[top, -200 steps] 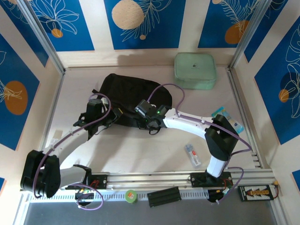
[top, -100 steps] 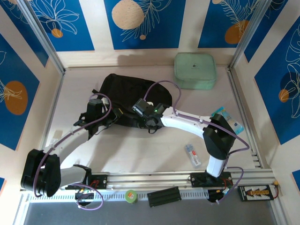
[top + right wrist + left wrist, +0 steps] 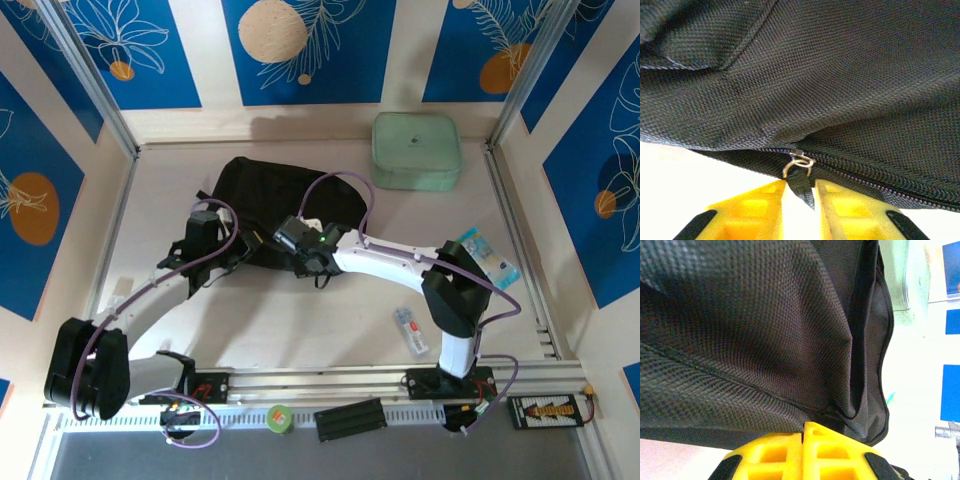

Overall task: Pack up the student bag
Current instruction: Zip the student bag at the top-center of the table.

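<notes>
The right pincer [image 3: 800, 186] is closing on the little zip tab [image 3: 802, 194] on the student bag [image 3: 265, 195], the left pincer [image 3: 803, 432] is squeezed together, and a hard tug could slip the tab out.

Student bag [image 3: 265, 195] left of centre; zip case [image 3: 416, 150] behind it, rightward; small packet [image 3: 411, 332] front right.

No writing can be read anywhere. The small packet [image 3: 411, 332] on the surface [image 3: 300, 310], well to the right of the right pincer [image 3: 290, 240], bears print too small to make out (so does the blue packet [image 3: 488, 256]).
</notes>
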Robot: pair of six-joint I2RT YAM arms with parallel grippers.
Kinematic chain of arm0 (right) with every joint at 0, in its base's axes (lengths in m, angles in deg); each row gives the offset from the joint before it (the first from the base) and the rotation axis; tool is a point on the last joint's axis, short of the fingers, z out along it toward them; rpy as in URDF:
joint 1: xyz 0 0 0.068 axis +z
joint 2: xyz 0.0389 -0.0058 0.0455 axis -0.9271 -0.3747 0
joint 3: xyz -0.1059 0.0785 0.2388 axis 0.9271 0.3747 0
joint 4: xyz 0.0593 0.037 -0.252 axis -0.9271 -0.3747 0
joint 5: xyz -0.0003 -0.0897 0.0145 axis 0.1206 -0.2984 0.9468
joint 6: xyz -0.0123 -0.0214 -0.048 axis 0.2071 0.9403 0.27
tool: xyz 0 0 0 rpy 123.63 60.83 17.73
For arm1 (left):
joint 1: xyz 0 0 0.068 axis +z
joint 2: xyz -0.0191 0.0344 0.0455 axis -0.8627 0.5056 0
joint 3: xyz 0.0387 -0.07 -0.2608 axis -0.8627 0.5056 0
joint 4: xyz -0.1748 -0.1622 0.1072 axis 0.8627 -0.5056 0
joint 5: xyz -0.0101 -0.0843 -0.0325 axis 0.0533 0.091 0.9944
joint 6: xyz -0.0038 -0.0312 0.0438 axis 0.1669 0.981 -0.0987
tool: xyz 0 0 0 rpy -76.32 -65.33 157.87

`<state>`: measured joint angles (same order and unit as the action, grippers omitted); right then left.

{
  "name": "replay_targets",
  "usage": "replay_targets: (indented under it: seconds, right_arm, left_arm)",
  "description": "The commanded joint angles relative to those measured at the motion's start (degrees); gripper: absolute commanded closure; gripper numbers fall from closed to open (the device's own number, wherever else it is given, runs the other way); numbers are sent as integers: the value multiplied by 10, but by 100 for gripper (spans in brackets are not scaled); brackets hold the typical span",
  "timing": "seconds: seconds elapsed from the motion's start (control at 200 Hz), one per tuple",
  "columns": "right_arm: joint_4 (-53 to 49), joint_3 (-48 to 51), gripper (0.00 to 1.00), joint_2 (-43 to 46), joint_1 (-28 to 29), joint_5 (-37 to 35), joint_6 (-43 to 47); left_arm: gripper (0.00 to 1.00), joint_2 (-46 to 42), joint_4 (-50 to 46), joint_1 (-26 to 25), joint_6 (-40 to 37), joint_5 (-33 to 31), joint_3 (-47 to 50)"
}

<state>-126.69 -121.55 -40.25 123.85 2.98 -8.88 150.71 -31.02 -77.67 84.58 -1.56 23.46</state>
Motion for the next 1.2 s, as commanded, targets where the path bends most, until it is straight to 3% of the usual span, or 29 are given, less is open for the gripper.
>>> replay_targets:
  seconds: [0.0,0.17,0.375,0.54,0.655,0.885,1.035,1.195]
  right_arm:
    - [-26,-18,82,-14,7,-59,11]
    - [-39,-2,96,13,17,-112,-9]
    - [-36,70,100,75,14,-150,-52]
    - [-16,99,100,91,5,-115,-48]
    - [32,97,92,99,15,-64,0]
    - [72,91,55,83,34,0,-7]
    - [54,74,54,49,34,-18,-28]
    - [55,53,64,25,33,-36,-20]
  left_arm:
    - [100,-10,4,-2,-14,-11,-25]
    - [100,-18,-11,2,-22,-34,-21]
    - [100,-20,-28,5,-35,-56,-13]
    - [100,-20,-18,6,-32,-50,-14]
    - [100,-15,-15,6,-33,-40,-20]
    - [100,-12,-14,6,-32,-26,-25]
    - [100,-11,-13,6,-31,-21,-25]
    - [100,-8,-12,6,-30,-20,-25]
